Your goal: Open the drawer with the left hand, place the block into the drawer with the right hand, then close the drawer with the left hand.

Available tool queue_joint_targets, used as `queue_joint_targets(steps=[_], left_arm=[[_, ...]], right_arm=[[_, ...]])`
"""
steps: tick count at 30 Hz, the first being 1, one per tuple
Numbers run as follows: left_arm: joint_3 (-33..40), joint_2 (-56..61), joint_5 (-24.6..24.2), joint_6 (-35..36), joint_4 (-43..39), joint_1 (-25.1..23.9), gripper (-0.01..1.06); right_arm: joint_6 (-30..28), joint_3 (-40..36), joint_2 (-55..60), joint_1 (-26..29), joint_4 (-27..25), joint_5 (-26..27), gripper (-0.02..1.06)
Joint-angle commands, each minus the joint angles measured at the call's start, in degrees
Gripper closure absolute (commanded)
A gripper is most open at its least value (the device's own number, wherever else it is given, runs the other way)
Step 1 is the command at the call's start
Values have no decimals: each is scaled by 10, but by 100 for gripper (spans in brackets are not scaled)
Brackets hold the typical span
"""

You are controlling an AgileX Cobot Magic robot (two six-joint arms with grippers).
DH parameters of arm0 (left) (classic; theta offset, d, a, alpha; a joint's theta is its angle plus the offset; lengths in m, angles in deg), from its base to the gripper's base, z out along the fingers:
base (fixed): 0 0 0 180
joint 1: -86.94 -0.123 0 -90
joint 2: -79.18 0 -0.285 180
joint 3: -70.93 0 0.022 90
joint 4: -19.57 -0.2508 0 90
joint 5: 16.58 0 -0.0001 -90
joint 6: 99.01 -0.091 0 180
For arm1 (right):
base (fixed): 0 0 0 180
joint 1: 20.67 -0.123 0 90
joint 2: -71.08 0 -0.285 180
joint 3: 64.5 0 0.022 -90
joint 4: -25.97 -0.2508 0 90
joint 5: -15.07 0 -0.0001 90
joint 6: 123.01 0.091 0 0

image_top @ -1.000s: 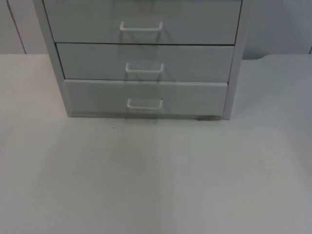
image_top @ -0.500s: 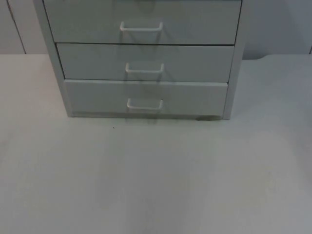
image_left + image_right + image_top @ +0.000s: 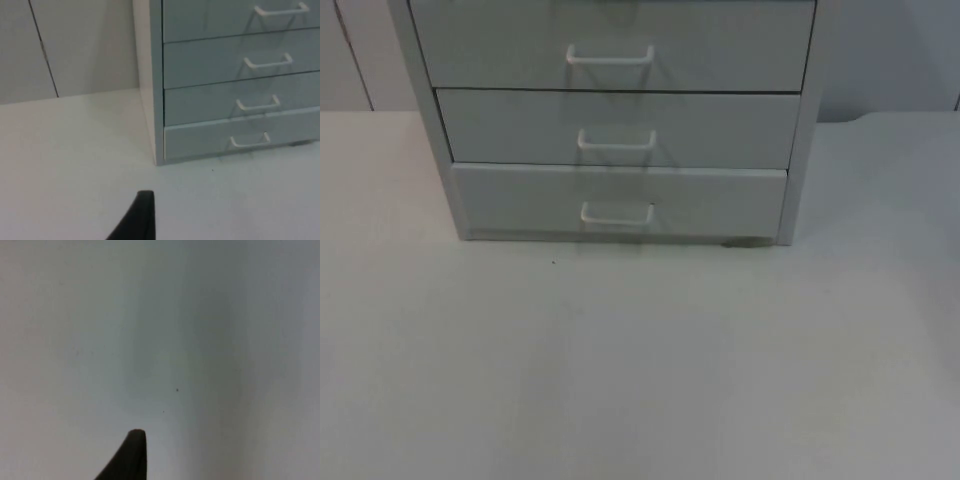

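Note:
A grey drawer cabinet [image 3: 620, 120] stands at the back of the white table [image 3: 640, 360], with four drawer fronts in sight, each with a white handle. The bottom drawer [image 3: 720, 200] is pushed in, its front a little proud of the one above; its handle [image 3: 617, 213] is free. From the left wrist, the cabinet [image 3: 150, 75] is seen from its left front corner, with the bottom drawer [image 3: 200, 140] and its handle [image 3: 249, 141]. My left gripper [image 3: 142, 215] hovers over the table left of the cabinet, well short of it. My right gripper [image 3: 131, 452] hangs over bare table top [image 3: 200, 340].
The grey partition wall [image 3: 75, 45] rises behind the table to the left of the cabinet. Open table top stretches in front of the cabinet and on both sides of it.
A faint shadow on the table in front of the cabinet has drifted and faded. The cabinet and its drawers stand as before.

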Motion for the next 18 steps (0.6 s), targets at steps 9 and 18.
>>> queue_joint_targets(steps=[9,18], left_arm=[[3,89,-95,109,-113,2,0],[25,89,-120,110,-130,2,0]], right_arm=[[-139,-3,-208,4,-102,30,-1],[-141,-74,-426,4,-114,18,-1]])
